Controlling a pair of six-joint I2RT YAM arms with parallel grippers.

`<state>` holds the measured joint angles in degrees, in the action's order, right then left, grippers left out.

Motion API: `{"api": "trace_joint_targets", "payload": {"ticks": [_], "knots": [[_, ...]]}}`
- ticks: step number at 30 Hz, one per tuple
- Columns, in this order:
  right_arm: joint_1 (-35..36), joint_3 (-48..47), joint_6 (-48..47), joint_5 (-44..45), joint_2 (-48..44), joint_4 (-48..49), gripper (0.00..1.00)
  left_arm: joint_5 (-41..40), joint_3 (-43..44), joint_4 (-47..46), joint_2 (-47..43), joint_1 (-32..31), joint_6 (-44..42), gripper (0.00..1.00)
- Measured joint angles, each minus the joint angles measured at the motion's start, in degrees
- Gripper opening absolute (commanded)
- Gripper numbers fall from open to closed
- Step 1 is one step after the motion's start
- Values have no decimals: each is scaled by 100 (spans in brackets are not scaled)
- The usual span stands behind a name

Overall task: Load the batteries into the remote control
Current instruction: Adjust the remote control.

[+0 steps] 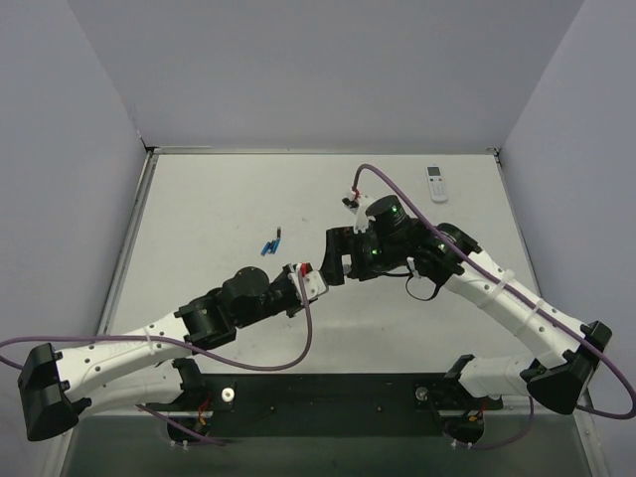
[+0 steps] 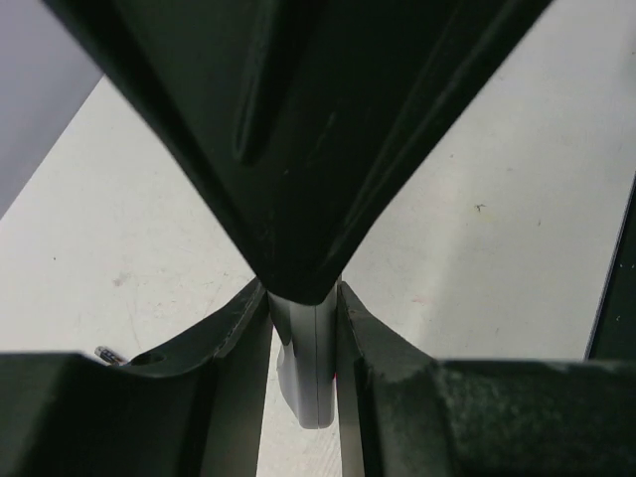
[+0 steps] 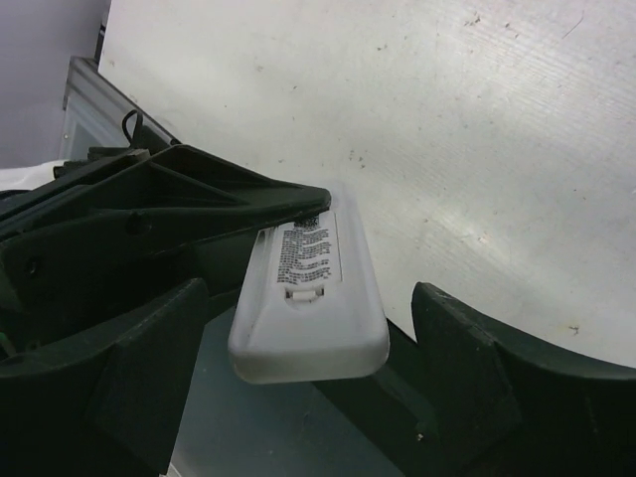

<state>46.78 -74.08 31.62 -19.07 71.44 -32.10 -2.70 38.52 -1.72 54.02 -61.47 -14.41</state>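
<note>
The remote control (image 1: 312, 282) is a slim white bar held off the table, with my left gripper (image 1: 304, 279) shut on it. In the left wrist view it shows edge-on (image 2: 313, 358) between the two dark fingers. In the right wrist view its plain back with a printed label (image 3: 308, 288) faces the camera. My right gripper (image 1: 335, 264) is open, its fingers (image 3: 467, 368) standing either side of the remote's free end with small gaps. The batteries (image 1: 270, 243), three small cylinders, two blue and one dark, lie on the table to the left; one end shows low in the left wrist view (image 2: 104, 354).
A second, rounder white remote (image 1: 435, 183) with a small dark screen lies at the back right of the table. Purple cables loop from both arms. Grey walls close the table at the left, back and right.
</note>
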Motion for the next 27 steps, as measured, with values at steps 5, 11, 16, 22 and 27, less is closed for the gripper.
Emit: {"api": "trace_joint_targets", "payload": {"ticks": [5, 11, 16, 22, 27], "knots": [[-37, 0, -24, -310, 98, -31, 42, 127, 2, 24, 22, -33, -273, 0], [-109, 31, -133, -490, 92, -85, 0, 129, 7, 57, 7, -37, -339, 34], [-111, 260, -278, -490, -127, 131, 0, -131, -140, -76, -243, -70, -105, 71], [-107, 1768, -678, 0, -1464, 1362, 0, -706, -638, -549, -1099, -52, 975, 86], [-33, 3233, -1235, 361, -2472, 2927, 0, -1534, -1303, -1176, -2074, 15, 2726, 87]]}}
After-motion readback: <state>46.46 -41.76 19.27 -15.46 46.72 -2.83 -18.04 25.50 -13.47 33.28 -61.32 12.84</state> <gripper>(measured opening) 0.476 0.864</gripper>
